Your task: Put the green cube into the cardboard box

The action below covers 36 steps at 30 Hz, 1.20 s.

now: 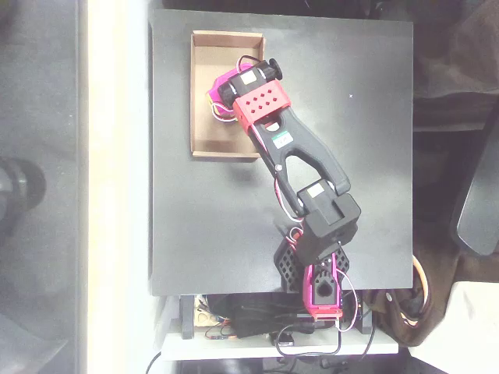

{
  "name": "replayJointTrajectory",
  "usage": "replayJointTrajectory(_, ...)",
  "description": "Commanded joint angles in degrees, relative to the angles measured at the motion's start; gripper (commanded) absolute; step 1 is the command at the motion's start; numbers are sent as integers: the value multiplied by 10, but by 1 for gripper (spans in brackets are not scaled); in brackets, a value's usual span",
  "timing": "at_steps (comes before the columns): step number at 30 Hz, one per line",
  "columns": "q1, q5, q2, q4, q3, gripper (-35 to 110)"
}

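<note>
Step in hand, judged: delivery/release phase. The arm is stretched from its base at the table's [374, 117] near edge out over the cardboard box [204, 93], w/ the gripper [216, 97] hung above the box floor, inside the walls as seen from the overhead view.

Green cube: not made out anywhere. None is seen on the black tabletop or on the bare strips of box floor beside the gripper, so it's prob. under the magenta head, either held or already dropped. Which one can't be told.

Jaws: hidden beneath the wrist motor and red bracket; whether apart, together, or clamped on the cube can't be told. A few wires are seen at the magenta tip, nothing more.

Next move, if the cube is held: jaws to be opened low over the floor, then the arm lifted straight up, clear of the box's wall on the arm's side, so the tray isn't dragged.
</note>
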Motion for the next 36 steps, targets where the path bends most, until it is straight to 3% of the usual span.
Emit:
replayJointTrajectory(1, -18, 4, 16, -2, -11, 13)
replayJointTrajectory(9, -18, 4, 19, -2, -12, 15)
replayJointTrajectory(17, -18, 4, 18, -2, -11, 32)
replayJointTrajectory(26, -18, 4, 28, -2, -11, 33)
replayJointTrajectory(36, -11, 4, 185, -2, -11, 33)
